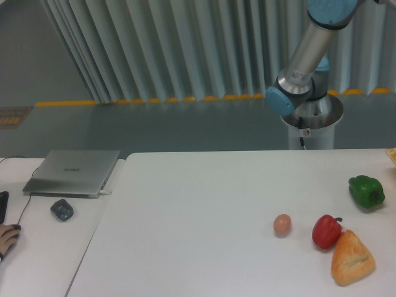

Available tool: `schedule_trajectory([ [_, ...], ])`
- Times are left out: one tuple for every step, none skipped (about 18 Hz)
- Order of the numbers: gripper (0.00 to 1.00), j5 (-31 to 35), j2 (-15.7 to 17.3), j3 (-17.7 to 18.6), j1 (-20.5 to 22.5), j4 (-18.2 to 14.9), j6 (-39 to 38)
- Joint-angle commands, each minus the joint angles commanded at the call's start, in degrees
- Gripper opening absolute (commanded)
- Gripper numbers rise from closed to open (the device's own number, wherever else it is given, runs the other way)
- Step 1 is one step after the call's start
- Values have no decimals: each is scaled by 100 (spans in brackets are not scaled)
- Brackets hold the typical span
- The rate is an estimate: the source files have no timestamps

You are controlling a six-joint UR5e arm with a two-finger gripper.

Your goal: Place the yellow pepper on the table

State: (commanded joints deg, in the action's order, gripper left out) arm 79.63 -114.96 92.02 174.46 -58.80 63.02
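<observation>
**Pepper and gripper both out of frame**

No yellow pepper anywhere in view; no gripper either, so no telling whether open, closed, or holding anything. Only the arm (307,59) visible, rising from its base behind the far right edge of the table (204,198) and running out of the top of the frame. Hence no direction from end effector to pepper readable here. Probably carried aloft, or resting off-frame to the right, but unconfirmed.

On the right side of the tabletop: green pepper (366,190), red pepper (326,231) touching bread piece (352,258), egg (282,224) just left of them. Wide bare surface left of the egg, likely fit for a set-down.
</observation>
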Motion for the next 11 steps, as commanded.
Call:
schedule_trajectory([
  [63, 0, 26, -9, 0, 0, 0],
  [52, -9, 53, -35, 0, 0, 0],
  [43, -9, 70, -70, -9, 0, 0],
  [41, -9, 105, -79, -17, 0, 9],
  [41, -9, 140, -79, -52, 0, 9],
  [41, 0, 210, -79, -96, -17, 0],
  [41, 9, 263, -79, -123, -26, 0],
  [41, 9, 342, -79, -201, -35, 0],
  [41, 17, 430, -62, -237, -70, -9],
  [41, 18, 544, -27, -272, -79, -26],
  [41, 18, 658, 0, -359, -131, -105],
])
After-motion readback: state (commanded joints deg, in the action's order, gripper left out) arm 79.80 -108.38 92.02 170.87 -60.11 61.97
